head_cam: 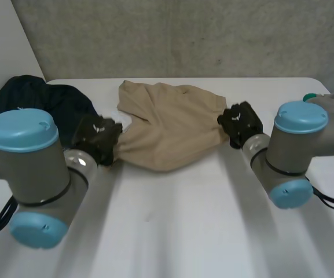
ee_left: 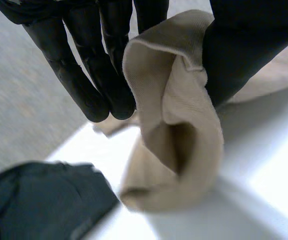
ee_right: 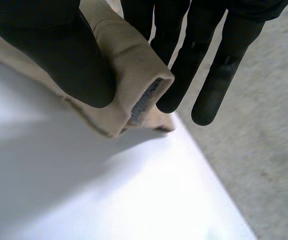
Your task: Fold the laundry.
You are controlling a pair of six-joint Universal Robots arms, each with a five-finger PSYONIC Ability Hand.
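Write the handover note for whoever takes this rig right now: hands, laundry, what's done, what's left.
Left hand: shut on the beige garment, pinching its left end between thumb and fingers.
Right hand: shut on the same garment's right end, pinched the same way.
The beige garment stretches between the hands over the white table, crumpled, with no fold made.
The dark garment lies bunched at the table's far left corner, with neither hand on it.
Left to do: fold the beige garment, then the dark one.
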